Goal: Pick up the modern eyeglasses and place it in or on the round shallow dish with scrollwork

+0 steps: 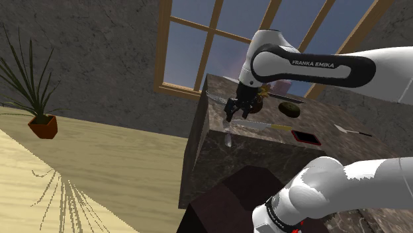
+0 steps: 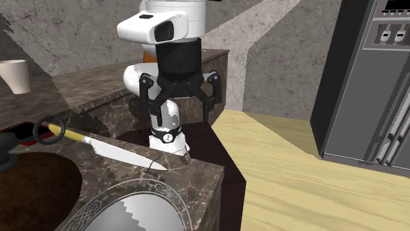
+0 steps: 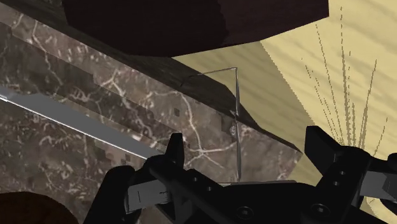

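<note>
Down at the second exterior view's bottom edge, a round shallow grey dish [image 2: 141,187] with pale scrollwork round its rim, sitting on the dark marble counter [image 2: 197,174], grey hollow facing up. Just beside it, toward that view's left, a dark brown round shape [image 2: 29,190]; cannot tell what. Farther back on another ledge, a plain white cup [image 2: 14,75], inside hidden. Out on the floor in the shoulder view, a reddish-brown pot [image 1: 43,126] holding a spiky green plant [image 1: 23,79].

Lettering now: reads "FRANKA EMIKA" in white along the dark band of the white arm [image 1: 313,64].

And there, the thin wire-framed eyeglasses [image 3: 235,121]: lying right at the counter's edge on the stand's side, by the point of the long silver-bladed, yellow-handled knife [image 2: 115,151], near the dish but outside its rim.

Over that same edge hangs the all-black gripper [image 3: 248,149], released, fingers spread wide, gripping nothing, with the frame's wire running up between the two fingers and touching neither.

Farther along the counter in the shoulder view, a flat red-and-black slab [image 1: 306,137], a dark round lump [image 1: 288,108] and a second small knife [image 1: 354,132].
</note>
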`<state>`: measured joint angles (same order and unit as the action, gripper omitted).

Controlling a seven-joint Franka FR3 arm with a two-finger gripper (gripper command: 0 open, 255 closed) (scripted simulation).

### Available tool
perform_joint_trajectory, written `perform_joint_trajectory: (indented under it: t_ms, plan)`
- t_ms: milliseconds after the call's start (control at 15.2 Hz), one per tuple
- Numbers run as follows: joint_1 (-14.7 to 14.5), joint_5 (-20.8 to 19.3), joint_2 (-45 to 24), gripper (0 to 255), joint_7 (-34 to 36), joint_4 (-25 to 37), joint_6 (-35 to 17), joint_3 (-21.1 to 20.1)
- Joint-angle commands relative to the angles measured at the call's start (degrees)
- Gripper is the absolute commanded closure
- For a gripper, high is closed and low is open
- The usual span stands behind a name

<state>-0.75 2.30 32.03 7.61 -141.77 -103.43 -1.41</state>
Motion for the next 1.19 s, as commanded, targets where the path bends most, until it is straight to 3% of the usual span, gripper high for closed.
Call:
perform_joint_trajectory:
  t_ms: [0, 528, 1056, 1122]
  plan:
    - [0.03, 0.21, -3.61, 0, -0.35, -0.36, -5.06, 0.14]
    - [-0.14, 0.57, -6.52, 0, -0.45, -4.79, -12.8, -0.06]
    - [-0.15, 0.58, -6.67, 0, -0.45, -5.13, -13.28, -0.08]
    - [-0.15, 0.58, -6.67, 255, -0.45, -5.13, -13.28, -0.08]
